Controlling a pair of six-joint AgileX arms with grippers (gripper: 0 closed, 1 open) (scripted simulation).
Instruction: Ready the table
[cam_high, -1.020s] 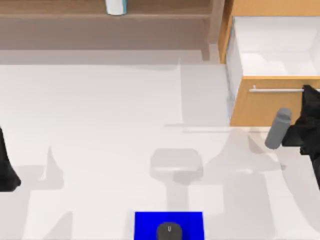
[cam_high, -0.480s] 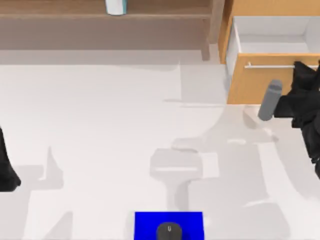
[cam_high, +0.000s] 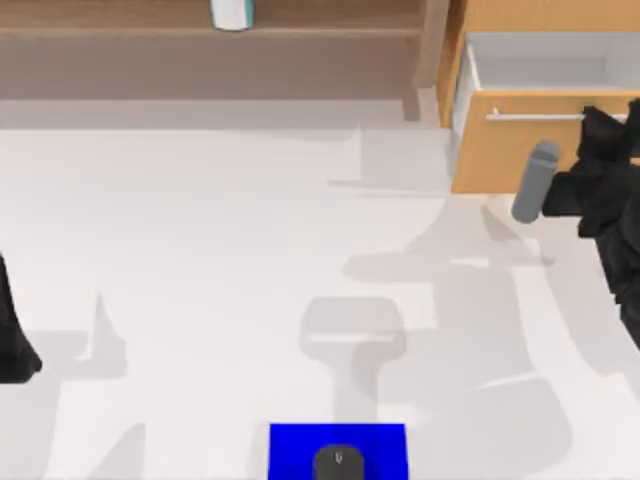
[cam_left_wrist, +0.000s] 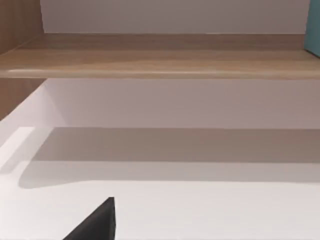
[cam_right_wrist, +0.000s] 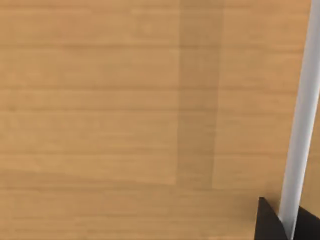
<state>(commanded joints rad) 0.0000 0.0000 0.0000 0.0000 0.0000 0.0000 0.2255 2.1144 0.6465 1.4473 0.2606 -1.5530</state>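
The white table spans the top view. At its back right stands a light-orange drawer cabinet whose drawer is pulled out only a little. My right gripper is at the drawer's metal bar handle. In the right wrist view the handle runs between dark fingertips, so the right gripper is shut on it. A grey cylinder juts from the right arm. My left gripper is parked at the table's left edge.
A blue mat lies at the front edge with a dark mouse on it. A brown wooden shelf runs along the back, holding a teal and white cup. The left wrist view faces the shelf.
The right arm has moved toward the back with the handle, and the drawer front has slid in, leaving far less of the white drawer interior showing. The left arm stayed still.
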